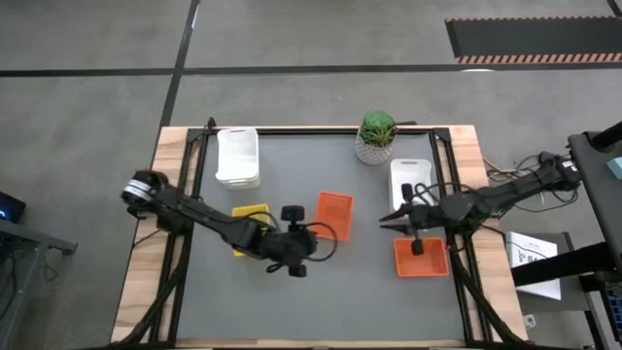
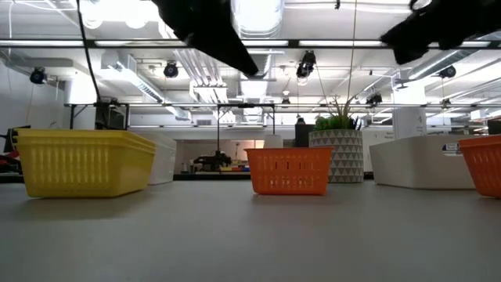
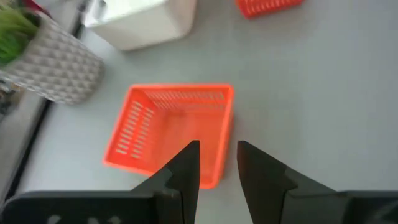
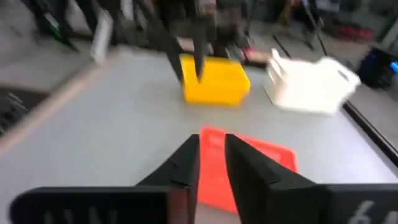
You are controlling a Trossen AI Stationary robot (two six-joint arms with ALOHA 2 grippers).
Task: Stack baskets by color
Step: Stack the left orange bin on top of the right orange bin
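An orange basket (image 1: pixel 334 214) stands mid-table, open side up; in the left wrist view it (image 3: pixel 171 134) lies just beyond my left gripper (image 3: pixel 217 146), which hovers open above its near rim with nothing between the fingers. My left gripper (image 1: pixel 327 231) reaches in from the left over a yellow basket (image 1: pixel 249 222). My right gripper (image 1: pixel 385 222) hangs open and holds nothing, between the middle orange basket (image 4: pixel 249 162) and a second orange basket (image 1: pixel 421 258). White baskets stand at the far left (image 1: pixel 238 157) and at the right (image 1: pixel 410 180).
A green potted plant (image 1: pixel 377 136) stands at the far edge, next to the right white basket. Bare grey table lies along the near edge (image 1: pixel 321 311). In the low view the yellow basket (image 2: pixel 82 160), orange basket (image 2: pixel 288 170) and plant (image 2: pixel 337 153) stand in a row.
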